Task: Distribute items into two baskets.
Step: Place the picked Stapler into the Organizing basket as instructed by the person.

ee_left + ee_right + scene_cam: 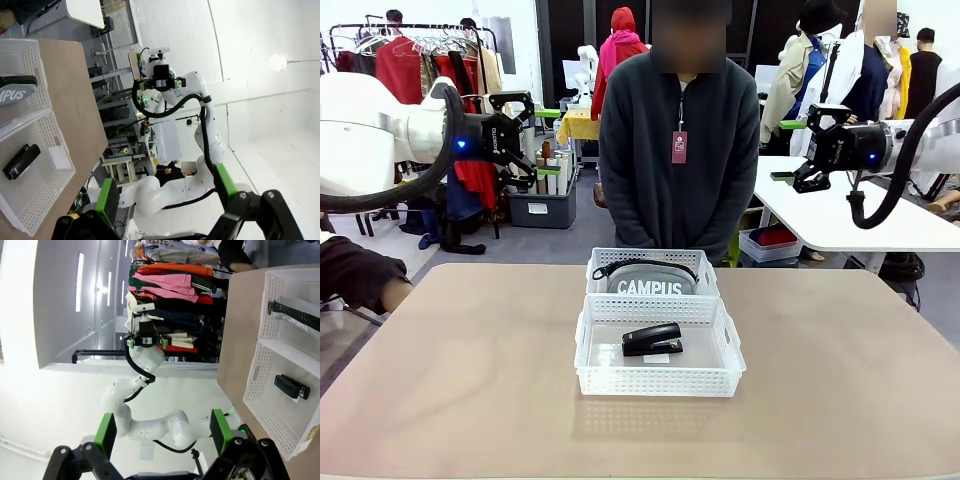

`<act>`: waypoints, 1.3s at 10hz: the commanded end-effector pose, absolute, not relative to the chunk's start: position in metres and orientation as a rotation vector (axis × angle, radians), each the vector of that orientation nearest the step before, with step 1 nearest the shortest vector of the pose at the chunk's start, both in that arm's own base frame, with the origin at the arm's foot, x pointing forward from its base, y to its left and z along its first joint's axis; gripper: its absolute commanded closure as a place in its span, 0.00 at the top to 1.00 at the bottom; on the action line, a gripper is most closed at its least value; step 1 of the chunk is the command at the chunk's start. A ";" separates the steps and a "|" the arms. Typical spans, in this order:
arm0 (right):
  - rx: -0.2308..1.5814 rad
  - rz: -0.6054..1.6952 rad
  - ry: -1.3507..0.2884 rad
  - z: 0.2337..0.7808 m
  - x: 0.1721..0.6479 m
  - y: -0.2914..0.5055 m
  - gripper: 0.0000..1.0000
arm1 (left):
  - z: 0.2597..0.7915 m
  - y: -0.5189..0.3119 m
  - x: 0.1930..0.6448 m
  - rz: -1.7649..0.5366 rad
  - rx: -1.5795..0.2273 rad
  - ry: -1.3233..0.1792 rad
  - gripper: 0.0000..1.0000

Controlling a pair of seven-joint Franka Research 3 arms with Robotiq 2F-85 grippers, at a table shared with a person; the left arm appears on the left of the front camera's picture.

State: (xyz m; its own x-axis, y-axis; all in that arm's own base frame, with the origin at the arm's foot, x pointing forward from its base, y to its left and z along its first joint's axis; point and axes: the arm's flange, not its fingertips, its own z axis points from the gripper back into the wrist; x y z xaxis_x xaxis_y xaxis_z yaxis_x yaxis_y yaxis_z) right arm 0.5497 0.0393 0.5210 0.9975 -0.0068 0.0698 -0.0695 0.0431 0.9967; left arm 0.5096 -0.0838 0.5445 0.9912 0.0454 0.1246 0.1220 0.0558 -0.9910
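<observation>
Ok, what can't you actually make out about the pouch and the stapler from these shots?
- Pouch: front view, its lower part is hidden behind the near basket; cut off by the frame edge in both wrist views.
- Stapler: the white label beside it is too small to read.
- Far basket: part of its floor is covered by the pouch.

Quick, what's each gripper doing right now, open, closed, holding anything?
Left gripper: open, holding nothing, raised off the table.
Right gripper: open, holding nothing, raised off the table.
</observation>
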 end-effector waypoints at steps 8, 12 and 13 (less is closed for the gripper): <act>1.537 0.014 -0.056 0.517 0.561 0.035 1.00 | 0.547 -0.084 0.508 -0.053 -1.534 -0.139 1.00; 1.537 0.014 -0.056 0.517 0.561 0.035 1.00 | 0.547 -0.084 0.508 -0.053 -1.534 -0.139 1.00; 1.537 0.014 -0.056 0.517 0.561 0.035 1.00 | 0.547 -0.084 0.508 -0.053 -1.534 -0.139 1.00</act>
